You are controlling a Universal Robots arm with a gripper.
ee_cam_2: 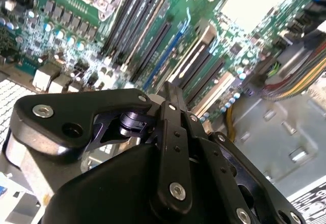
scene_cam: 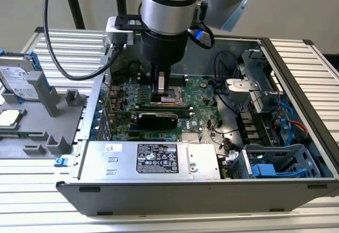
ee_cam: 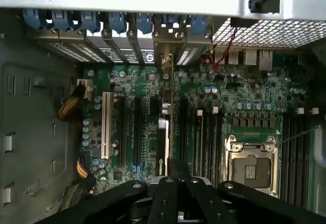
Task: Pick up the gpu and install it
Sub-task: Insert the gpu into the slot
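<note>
The gpu (scene_cam: 156, 119) stands on edge in a slot of the green motherboard (scene_cam: 204, 92), inside the open computer case. Its black cover faces the power supply. In the first wrist view the gpu (ee_cam: 163, 137) shows edge-on, running from the case's rear slot brackets toward my fingers. My gripper (scene_cam: 160, 89) hangs just above the card's top edge, over its inner end, beside the CPU socket. Its fingers (ee_cam: 175, 167) are pressed together with nothing seen between them. In the second wrist view the fingertips (ee_cam_2: 170, 89) point down at the expansion slots.
A silver power supply (scene_cam: 153, 159) lies along one side of the case. Blue drive cages (scene_cam: 275, 164) and loose cables (scene_cam: 288, 114) crowd the exterior view's right. The bare CPU socket (ee_cam: 250, 165) lies beside the RAM slots. A grey fixture (scene_cam: 58, 108) with a hard drive (scene_cam: 18, 79) sits outside the case.
</note>
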